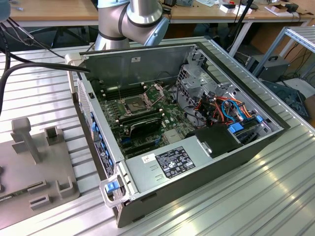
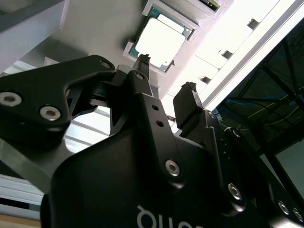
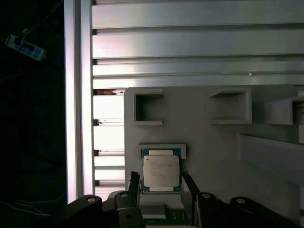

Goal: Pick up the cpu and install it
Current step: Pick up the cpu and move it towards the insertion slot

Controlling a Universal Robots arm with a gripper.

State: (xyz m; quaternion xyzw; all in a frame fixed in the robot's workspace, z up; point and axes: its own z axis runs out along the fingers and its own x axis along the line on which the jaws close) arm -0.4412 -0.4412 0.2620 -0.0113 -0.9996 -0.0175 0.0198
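Note:
The cpu, a small silver-topped square chip, lies flat in a shallow pocket of the grey fixture plate. In the second wrist view the cpu shows bright just past the fingertips. My gripper is open, with one black finger on each side of the chip's near edge and nothing held. The gripper stands close to the chip; whether a finger touches it I cannot tell. In the exterior view, the motherboard's dark square socket sits inside the open computer case.
The grey fixture plate with raised brackets lies at the exterior view's left, beside the case, on a ribbed aluminium table. The table's edge drops into darkness near the chip. Inside the case are a black card, cables and a power supply.

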